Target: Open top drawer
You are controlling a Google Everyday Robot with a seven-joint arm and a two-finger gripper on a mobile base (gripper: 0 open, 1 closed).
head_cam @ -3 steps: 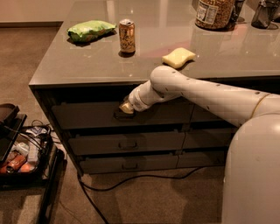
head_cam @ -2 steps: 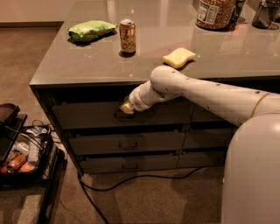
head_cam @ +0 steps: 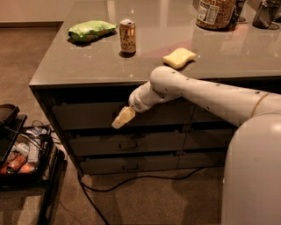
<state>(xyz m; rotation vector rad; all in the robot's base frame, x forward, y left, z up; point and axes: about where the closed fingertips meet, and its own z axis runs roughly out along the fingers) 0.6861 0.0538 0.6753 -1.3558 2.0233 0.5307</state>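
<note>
The robot's end effector [head_cam: 124, 117] hangs at the front of the top drawer [head_cam: 85, 115], which sits directly beneath the counter [head_cam: 88, 66] slab. Whether it is parted or closed cannot be told. A can [head_cam: 127, 36] and a yellow sponge [head_cam: 179, 57] sit on the counter.

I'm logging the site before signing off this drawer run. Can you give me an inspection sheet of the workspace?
Surface: grey countertop, glossy.
Job's things: top drawer just under the counter edge; its handle is not visible.
Clutter: green bag, can, yellow sponge and jar on the countertop.
Grippers: end effector in front of the top drawer, near its middle.
Cables: black cable on the floor below the drawers.
Surroundings: black cart holding small items at left; lower drawer beneath.
</note>
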